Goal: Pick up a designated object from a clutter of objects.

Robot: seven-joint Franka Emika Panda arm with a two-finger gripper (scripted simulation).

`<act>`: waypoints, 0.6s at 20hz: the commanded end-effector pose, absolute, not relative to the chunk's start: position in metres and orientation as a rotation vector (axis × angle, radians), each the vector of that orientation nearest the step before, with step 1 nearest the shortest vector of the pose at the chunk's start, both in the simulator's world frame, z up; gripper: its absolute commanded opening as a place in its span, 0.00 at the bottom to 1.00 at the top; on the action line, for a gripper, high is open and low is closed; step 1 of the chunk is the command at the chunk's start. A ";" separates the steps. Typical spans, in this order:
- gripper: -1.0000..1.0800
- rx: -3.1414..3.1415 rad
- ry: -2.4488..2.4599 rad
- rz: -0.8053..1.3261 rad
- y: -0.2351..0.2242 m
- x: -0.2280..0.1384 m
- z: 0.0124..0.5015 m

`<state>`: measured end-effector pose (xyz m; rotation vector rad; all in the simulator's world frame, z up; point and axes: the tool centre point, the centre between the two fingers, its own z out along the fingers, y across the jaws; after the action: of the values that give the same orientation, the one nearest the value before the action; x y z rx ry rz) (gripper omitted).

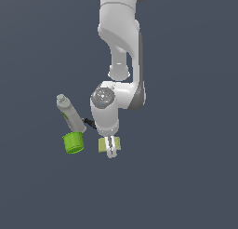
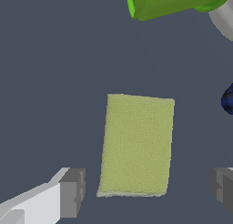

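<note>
The arm is lining up over the sponge (image 2: 136, 145), a flat, pale yellow-green rectangle with a fine pebbled surface, lying on the dark grey floor (image 1: 186, 186) to the exterior view's right of the green cup (image 1: 73, 143). The gripper (image 2: 145, 191) hangs above it with its fingers (image 2: 73, 191) spread wide and nothing between them, one on each side of the block. Next it probably needs to sink straight down and squeeze the sponge's long edges. The smooth grey-white bottle (image 1: 69, 114) and dark marker (image 2: 229, 100) sit apart.
</note>
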<state>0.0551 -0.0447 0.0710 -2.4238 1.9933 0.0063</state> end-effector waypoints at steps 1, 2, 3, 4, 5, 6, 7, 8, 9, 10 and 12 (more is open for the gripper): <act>0.96 -2.393 2.033 0.003 -0.047 0.055 0.065; 0.96 -2.384 2.044 0.002 -0.047 0.055 0.064; 0.96 -2.378 2.052 0.001 -0.048 0.055 0.062; 0.96 -2.372 2.059 0.001 -0.048 0.055 0.061; 0.96 -2.368 2.064 0.000 -0.048 0.054 0.061; 0.96 -2.366 2.067 0.000 -0.049 0.054 0.060; 0.96 -2.365 2.068 0.000 -0.049 0.054 0.060; 0.96 -2.371 2.062 0.001 -0.048 0.054 0.061; 0.96 -2.371 2.062 0.001 -0.048 0.054 0.060; 0.96 -2.371 2.062 0.001 -0.048 0.054 0.059; 0.96 -2.370 2.062 0.001 -0.048 0.054 0.055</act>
<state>0.0544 -0.0483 0.0579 -2.3700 2.0617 0.0003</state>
